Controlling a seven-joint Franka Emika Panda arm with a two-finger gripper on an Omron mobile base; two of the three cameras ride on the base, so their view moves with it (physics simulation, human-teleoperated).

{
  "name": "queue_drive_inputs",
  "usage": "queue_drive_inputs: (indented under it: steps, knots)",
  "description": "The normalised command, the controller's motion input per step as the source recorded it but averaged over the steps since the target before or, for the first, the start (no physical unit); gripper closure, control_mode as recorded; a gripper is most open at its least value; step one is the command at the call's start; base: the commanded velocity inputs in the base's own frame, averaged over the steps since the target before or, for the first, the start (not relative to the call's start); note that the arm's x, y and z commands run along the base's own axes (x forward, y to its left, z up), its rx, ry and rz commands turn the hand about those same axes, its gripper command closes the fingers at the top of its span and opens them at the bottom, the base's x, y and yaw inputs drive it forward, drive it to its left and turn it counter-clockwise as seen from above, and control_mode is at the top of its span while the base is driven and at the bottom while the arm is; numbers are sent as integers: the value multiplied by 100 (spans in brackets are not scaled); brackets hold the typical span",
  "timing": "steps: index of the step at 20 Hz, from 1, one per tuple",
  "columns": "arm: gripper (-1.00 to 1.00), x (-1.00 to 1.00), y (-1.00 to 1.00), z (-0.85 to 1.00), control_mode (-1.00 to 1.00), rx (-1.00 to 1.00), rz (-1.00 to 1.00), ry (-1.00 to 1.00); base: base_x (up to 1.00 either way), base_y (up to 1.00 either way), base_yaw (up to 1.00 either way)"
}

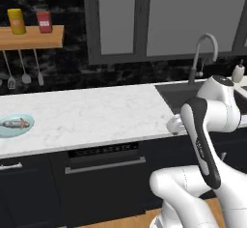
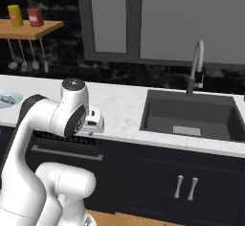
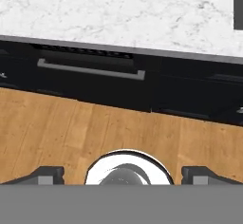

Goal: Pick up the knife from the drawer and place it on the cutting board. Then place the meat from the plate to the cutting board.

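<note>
pincer (image 3: 123, 174): spread, holding nothing, over wood floor (image 3: 95, 133) | hand view: silver bar handle (image 3: 90, 70) ahead of it under the counter (image 3: 118, 14) edge | base views: meat (image 1: 14, 123) on plate (image 1: 24, 128), counter's far left | right base view: sink (image 2: 191, 115)

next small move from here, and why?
Probably bring the gripper down and forward toward the silver bar handle on the black cabinet front under the counter. The gripper is open and empty, well short of that handle, and every cabinet front looks shut. No knife or cutting board is in sight; the meat sits on the plate.
</note>
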Motion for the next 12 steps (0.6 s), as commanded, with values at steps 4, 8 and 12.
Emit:
queue_drive_inputs:
  steps: [4,8,12]
  knots:
    - [-100,0,0,0,100,0,0,0,11,98,0]
    - [-100,0,0,0,100,0,0,0,14,93,-1]
    - [-100,0,0,0,100,0,0,0,27,90,0]
